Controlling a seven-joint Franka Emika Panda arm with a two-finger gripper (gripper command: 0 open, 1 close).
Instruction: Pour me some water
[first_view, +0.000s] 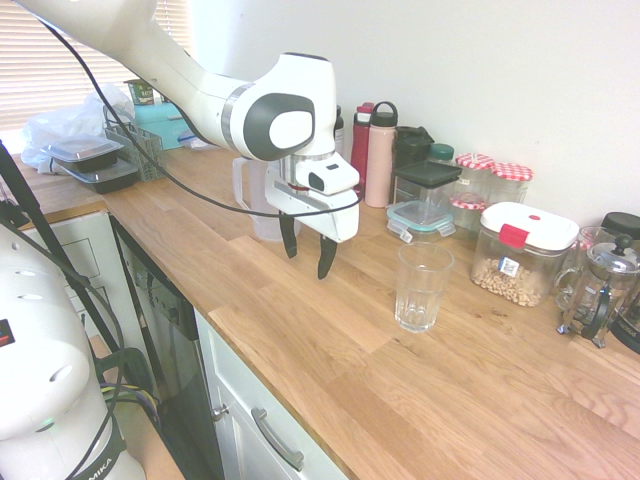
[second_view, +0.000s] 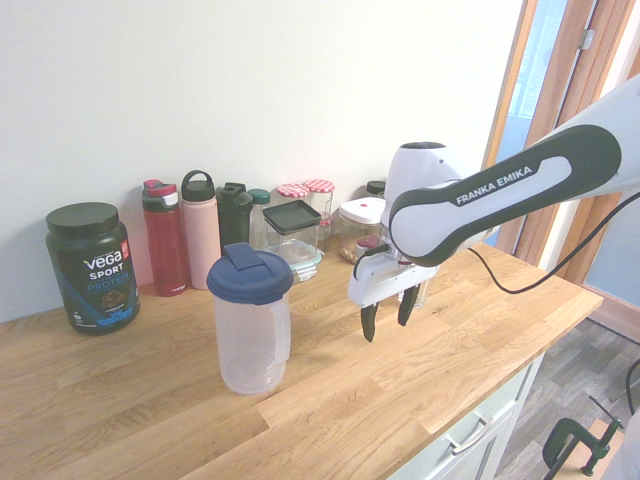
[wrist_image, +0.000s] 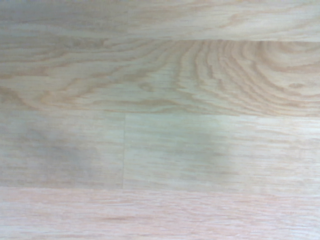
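- Kitchen wooden countertop (first_view: 330, 330) along a white wall, white cabinets below.
- My gripper (first_view: 308, 250) hangs above bare wood, pointing down, fingers apart with nothing between them.
- Clear plastic pitcher (second_view: 251, 320) with dark blue lid (second_view: 250, 272) stands upright on the counter, just beside my gripper, not touching; in the first exterior view my wrist mostly hides it.
- Empty-looking drinking glass (first_view: 421, 287) upright on my other side, near, also apart. Can't tell if any water is in it.
- I sit between pitcher and glass.
- Along the wall: red bottle (second_view: 164, 238), pink bottle (second_view: 201, 229), black bottle (second_view: 235, 214), jars with red checked lids (first_view: 492, 175), a lidded container of nuts (first_view: 521, 253), a French press (first_view: 598, 290).
- Dark protein tub (second_view: 90, 266) left of the bottles in the second exterior view.
- Wrist view: only blurry wood grain.
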